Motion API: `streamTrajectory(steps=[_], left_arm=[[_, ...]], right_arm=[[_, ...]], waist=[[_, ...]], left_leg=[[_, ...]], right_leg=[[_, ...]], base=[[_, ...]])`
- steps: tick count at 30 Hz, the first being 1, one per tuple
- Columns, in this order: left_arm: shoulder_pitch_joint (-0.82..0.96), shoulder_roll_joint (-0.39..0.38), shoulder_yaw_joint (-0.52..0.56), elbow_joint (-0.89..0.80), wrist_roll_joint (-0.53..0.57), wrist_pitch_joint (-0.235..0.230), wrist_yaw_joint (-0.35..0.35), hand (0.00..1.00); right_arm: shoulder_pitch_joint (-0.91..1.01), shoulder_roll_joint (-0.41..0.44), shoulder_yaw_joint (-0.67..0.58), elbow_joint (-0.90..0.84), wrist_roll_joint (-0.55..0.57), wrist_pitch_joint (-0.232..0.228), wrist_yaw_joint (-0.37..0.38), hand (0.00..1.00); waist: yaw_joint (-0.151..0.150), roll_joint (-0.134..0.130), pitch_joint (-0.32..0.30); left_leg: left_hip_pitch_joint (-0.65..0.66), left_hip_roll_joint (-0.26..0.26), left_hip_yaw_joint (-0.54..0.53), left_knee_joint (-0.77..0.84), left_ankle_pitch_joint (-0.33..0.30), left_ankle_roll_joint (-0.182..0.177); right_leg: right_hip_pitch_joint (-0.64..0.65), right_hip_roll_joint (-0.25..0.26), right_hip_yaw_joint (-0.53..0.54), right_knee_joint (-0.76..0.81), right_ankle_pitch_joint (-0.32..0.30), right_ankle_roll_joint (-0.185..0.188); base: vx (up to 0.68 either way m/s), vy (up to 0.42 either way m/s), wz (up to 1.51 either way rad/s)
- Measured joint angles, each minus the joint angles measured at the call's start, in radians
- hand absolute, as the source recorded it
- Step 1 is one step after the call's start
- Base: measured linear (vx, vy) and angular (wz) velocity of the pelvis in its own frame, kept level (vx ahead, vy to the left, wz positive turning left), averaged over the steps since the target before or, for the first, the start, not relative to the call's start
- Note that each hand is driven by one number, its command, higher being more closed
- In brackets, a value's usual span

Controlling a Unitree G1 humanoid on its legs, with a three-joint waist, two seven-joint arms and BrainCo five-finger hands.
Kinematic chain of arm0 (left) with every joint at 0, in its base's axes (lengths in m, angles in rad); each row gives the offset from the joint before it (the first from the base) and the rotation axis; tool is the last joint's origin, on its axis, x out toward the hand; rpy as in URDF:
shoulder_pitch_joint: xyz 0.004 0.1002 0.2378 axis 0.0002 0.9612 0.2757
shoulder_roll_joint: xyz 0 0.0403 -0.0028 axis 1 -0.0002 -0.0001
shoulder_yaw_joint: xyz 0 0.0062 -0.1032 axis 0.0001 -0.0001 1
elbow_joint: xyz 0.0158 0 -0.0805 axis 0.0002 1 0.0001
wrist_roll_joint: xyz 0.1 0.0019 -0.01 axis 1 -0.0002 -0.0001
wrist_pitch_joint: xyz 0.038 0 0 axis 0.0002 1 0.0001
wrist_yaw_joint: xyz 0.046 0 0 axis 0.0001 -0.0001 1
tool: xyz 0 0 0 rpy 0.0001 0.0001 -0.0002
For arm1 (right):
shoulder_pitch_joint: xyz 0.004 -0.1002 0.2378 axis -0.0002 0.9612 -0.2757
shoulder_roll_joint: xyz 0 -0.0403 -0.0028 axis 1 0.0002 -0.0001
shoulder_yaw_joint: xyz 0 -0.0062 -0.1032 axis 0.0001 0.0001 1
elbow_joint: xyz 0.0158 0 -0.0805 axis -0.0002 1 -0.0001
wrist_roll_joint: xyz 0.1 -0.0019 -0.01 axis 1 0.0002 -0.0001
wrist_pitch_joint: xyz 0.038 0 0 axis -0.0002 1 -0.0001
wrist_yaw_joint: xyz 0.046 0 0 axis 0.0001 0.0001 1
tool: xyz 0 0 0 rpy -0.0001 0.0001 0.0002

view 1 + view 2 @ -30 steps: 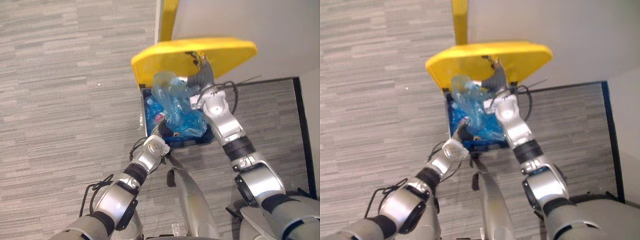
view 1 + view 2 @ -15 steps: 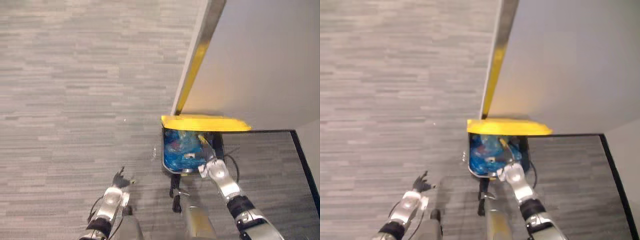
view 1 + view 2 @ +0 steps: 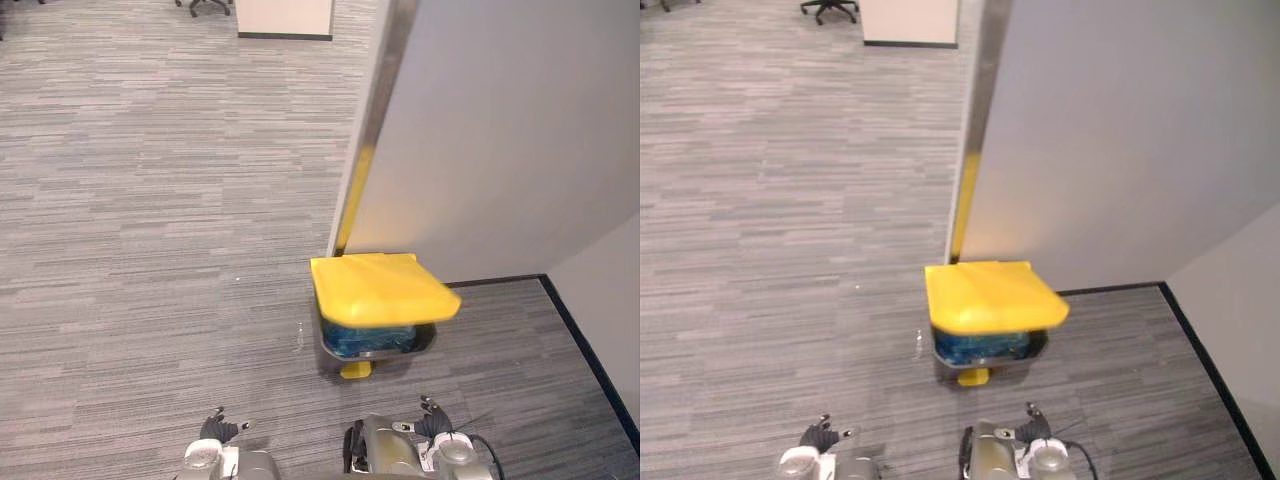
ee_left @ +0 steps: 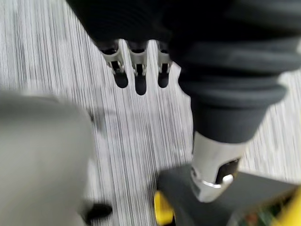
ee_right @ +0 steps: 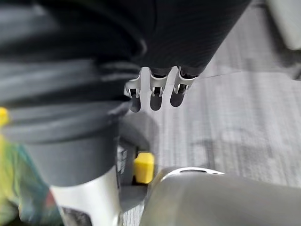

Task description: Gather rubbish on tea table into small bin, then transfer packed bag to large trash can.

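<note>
Because the blue bag (image 3: 365, 340) sits inside the large trash can (image 3: 330, 356) at the middle of the frame, under its yellow lid (image 3: 382, 288), you need hold nothing: your left robot hand (image 3: 214, 433) and right robot hand (image 3: 432, 425) hang loose and spread at the bottom edge.

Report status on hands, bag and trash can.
Left hand and right hand open, empty, low and short of the can. Blue bag inside large trash can, yellow lid over it. Grey wall close behind.
</note>
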Motion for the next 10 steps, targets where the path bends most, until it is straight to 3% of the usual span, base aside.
streamTrajectory(steps=[1, 4, 10], left_arm=[[-0.007, -0.022, -0.008, 0.016, 0.0, 0.0, -0.005, 0.0], [-0.007, -0.017, -0.01, 0.02, 0.0, 0.0, -0.007, 0.0], [-0.006, 0.03, -0.009, 0.056, -0.001, 0.004, -0.005, 0.0]], right_arm=[[-0.005, -0.004, -0.033, 0.019, 0.0, 0.001, -0.003, 0.0], [-0.013, -0.011, -0.084, 0.054, 0.001, 0.01, -0.003, 0.0], [-0.009, -0.014, -0.131, 0.082, 0.02, 0.023, -0.009, 0.0]], waist=[[-0.002, 0.026, -0.015], [-0.002, 0.045, -0.033], [-0.003, 0.04, -0.034]], left_leg=[[0.001, 0.004, -0.003, -0.035, 0.021, 0.014], [-0.002, 0.007, -0.005, -0.074, 0.042, 0.04], [0.015, -0.004, -0.015, -0.082, 0.035, 0.041]], right_leg=[[0.008, 0.022, 0.002, -0.059, 0.036, -0.005], [0.015, 0.046, 0.016, -0.135, 0.081, -0.003], [0.071, 0.049, 0.019, -0.221, 0.134, 0.013]], base=[[-0.02, -0.126, -0.33], [-0.03, -0.037, -0.17], [-0.04, 0.016, -0.02]])
